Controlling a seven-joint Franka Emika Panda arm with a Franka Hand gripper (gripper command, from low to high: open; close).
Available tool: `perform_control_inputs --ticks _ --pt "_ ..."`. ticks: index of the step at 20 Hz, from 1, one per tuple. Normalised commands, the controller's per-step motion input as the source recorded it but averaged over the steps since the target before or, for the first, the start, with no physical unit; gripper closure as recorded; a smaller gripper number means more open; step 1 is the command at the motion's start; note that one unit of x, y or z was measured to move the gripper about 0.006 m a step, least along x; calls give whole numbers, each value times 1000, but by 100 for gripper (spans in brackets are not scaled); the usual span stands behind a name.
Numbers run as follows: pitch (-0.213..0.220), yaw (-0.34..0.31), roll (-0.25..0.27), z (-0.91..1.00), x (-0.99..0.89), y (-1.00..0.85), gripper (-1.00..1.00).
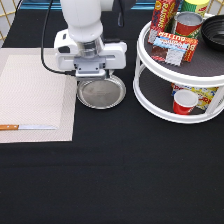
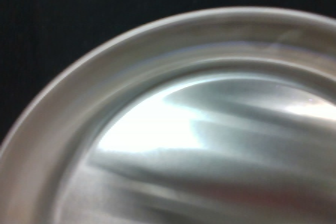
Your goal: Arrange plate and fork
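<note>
The shiny silver plate [image 1: 102, 93] lies flat on the black tablecloth, just off the right edge of the beige placemat [image 1: 35, 97]. My gripper [image 1: 91, 76] is low over the plate's far rim, at the exterior view's top side of it, and the hand's body hides where it meets the rim. The wrist view is filled by the plate's raised rim and flat centre [image 2: 217, 150] from very close. The fork is out of view in both views.
A wooden-handled knife [image 1: 27, 127] lies near the placemat's lower edge. A white two-tier turntable [image 1: 150, 105] at the exterior view's right holds cans, snack packs, a black bowl [image 1: 215, 31] and a red cup [image 1: 184, 101].
</note>
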Motion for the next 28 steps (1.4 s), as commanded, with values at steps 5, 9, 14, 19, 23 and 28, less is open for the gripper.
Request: perform_control_inputs --ticks 5,9,14,19,23,28 --pt "0 0 0 -283 174 82 -100" --pt "0 -1 0 -225 184 -16 -100" --pt "16 -14 -1 -28 442 -9 -100" --pt "48 -19 0 0 558 -42 -100" --pt "38 -28 0 0 455 -178 -100" --pt "35 -30 0 34 283 -362 -100"
